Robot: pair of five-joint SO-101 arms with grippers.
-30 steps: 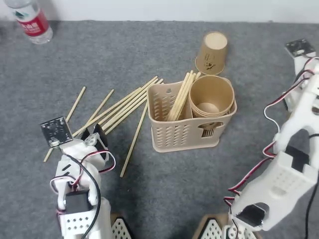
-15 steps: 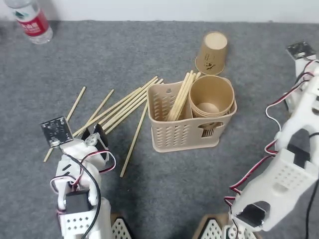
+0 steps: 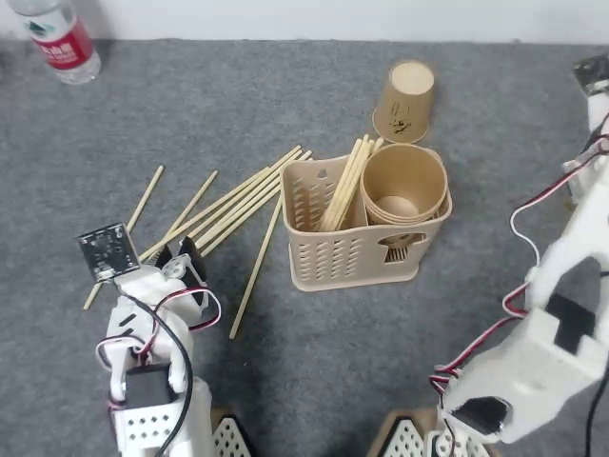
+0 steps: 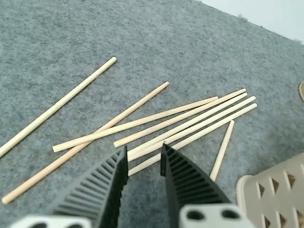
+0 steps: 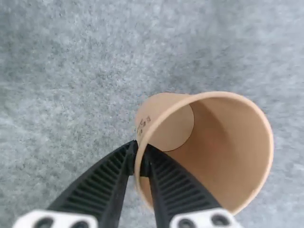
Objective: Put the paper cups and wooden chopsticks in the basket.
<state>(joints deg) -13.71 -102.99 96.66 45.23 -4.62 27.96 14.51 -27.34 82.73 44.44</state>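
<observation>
Bottle [image 3: 59, 38] on the carpet [image 3: 285, 105], far corner (well apart from basket [image 3: 343, 257])

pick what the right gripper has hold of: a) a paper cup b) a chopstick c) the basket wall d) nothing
a: in the right wrist view the right gripper is clamped on the wall of a paper cup at its rim, one finger inside and one outside.

Soft, even light; faint shadows.
</observation>
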